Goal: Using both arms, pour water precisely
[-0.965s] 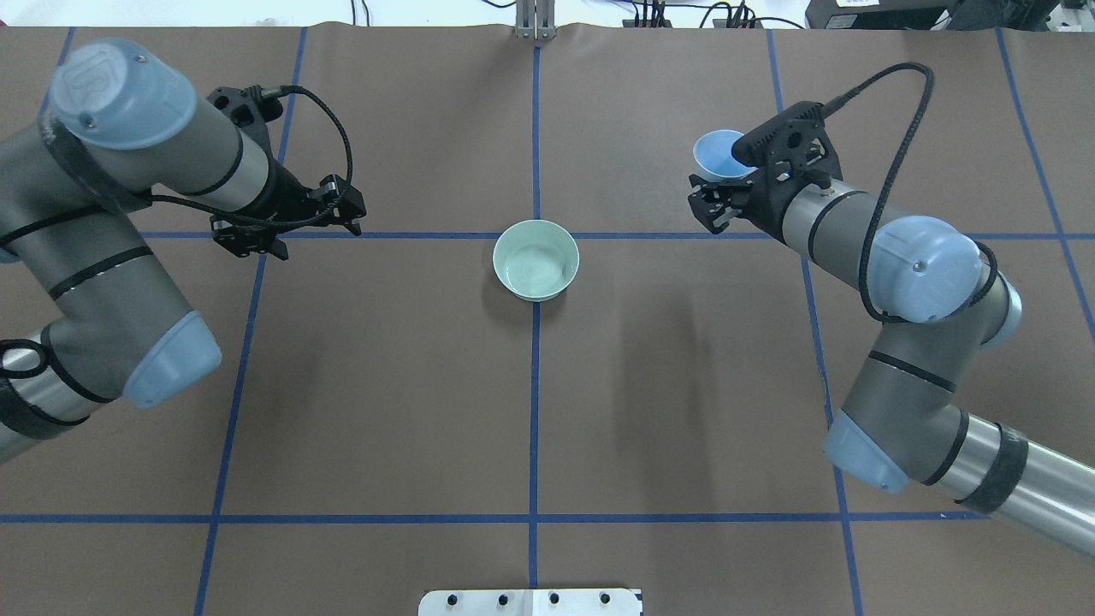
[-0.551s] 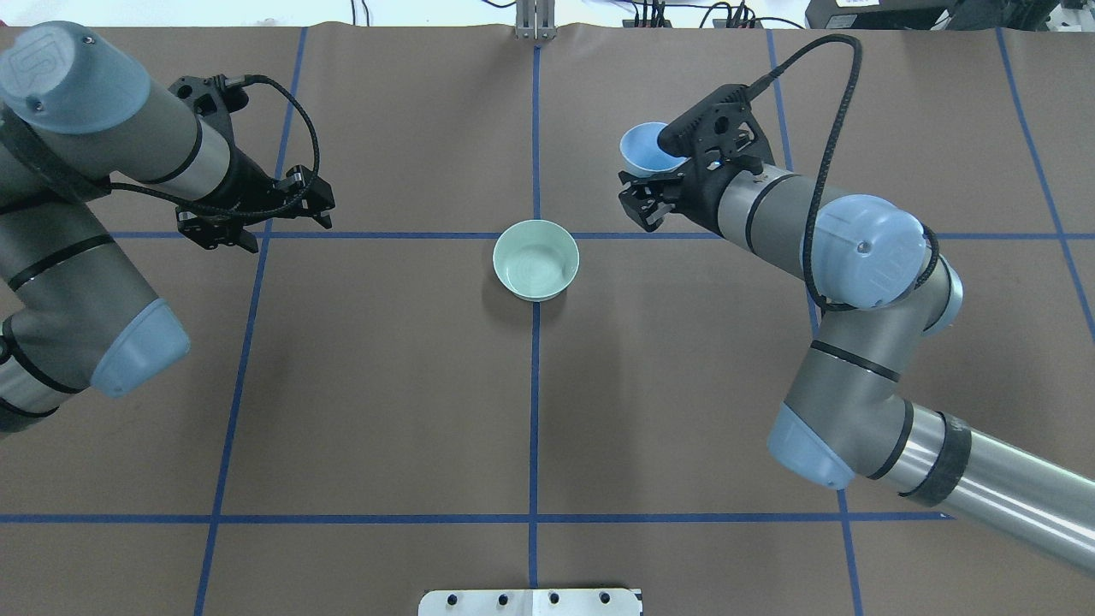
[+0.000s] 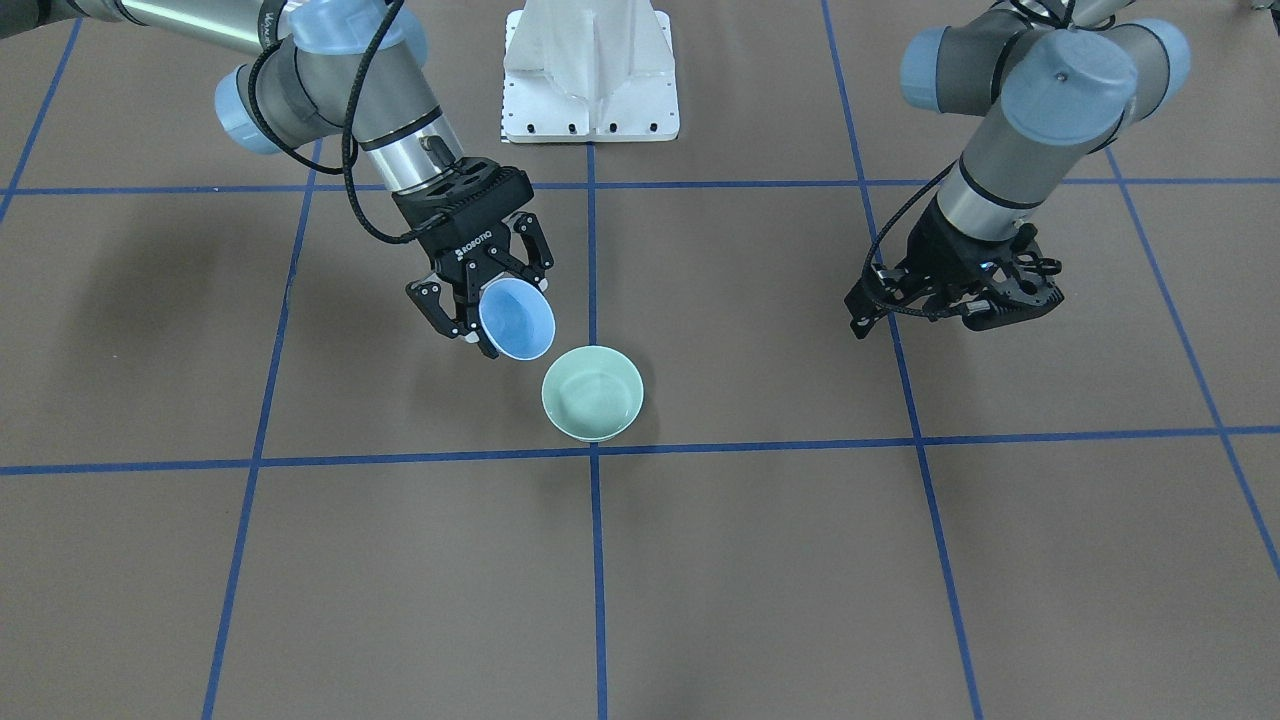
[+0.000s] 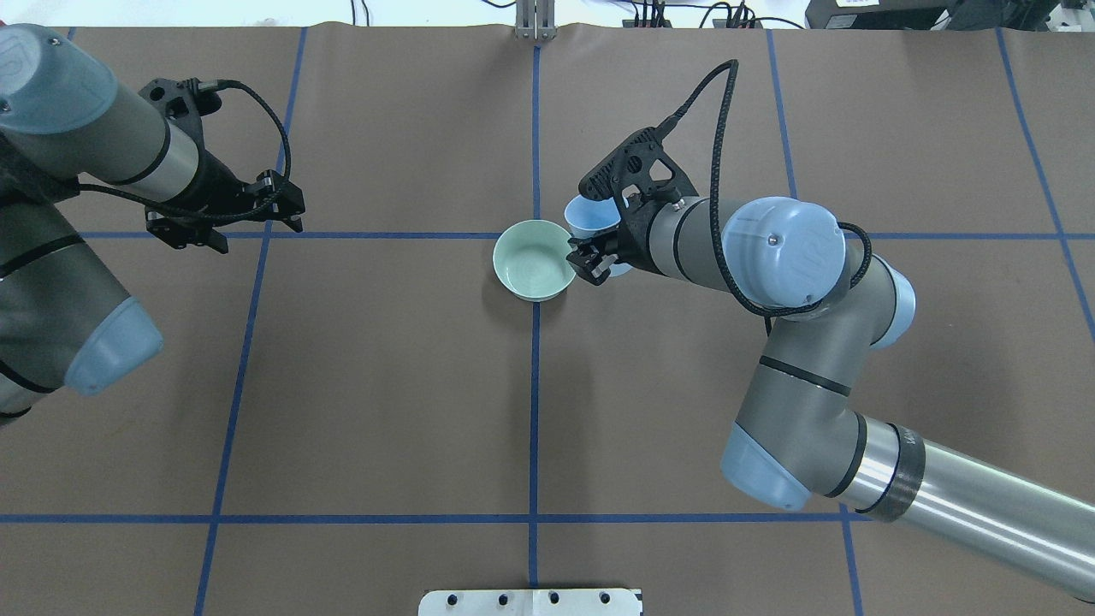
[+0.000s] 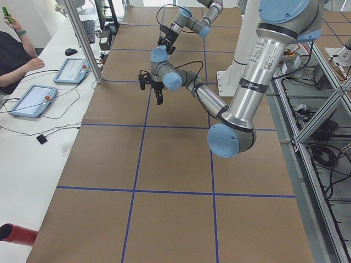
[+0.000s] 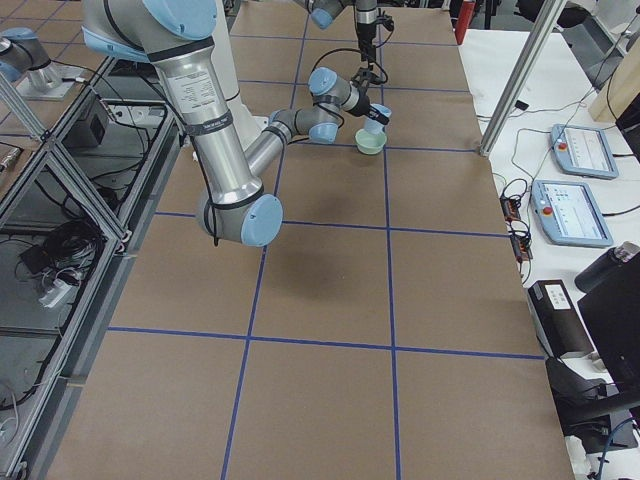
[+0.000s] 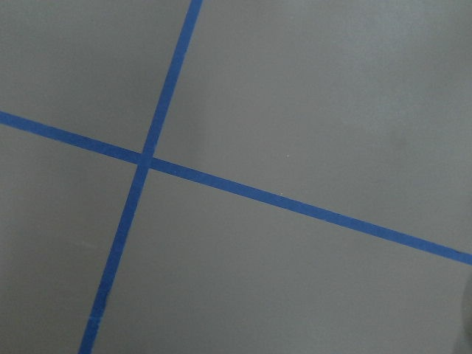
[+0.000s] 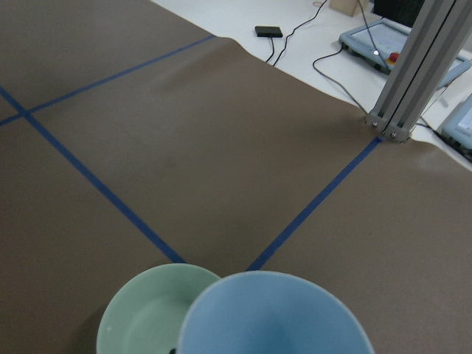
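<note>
We cannot make out any water inside the blue cup [image 3: 517, 320]. Overhead, the right arm [image 4: 770, 257] hides much of it. The right wrist view's 6 o'clock edge crops both the cup and the green bowl [image 8: 133, 324].

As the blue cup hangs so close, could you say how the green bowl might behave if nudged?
The green bowl looks rigid and glossy, so it would likely slide on the brown paper rather than flex. Its low, wide shape makes tipping unlikely.

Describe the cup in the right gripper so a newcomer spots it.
Find the taped cross at mid-table, where the pale green bowl sits. Beside its rim, the right gripper holds the cup: pale blue, not green, and gripped rather than standing free.
</note>
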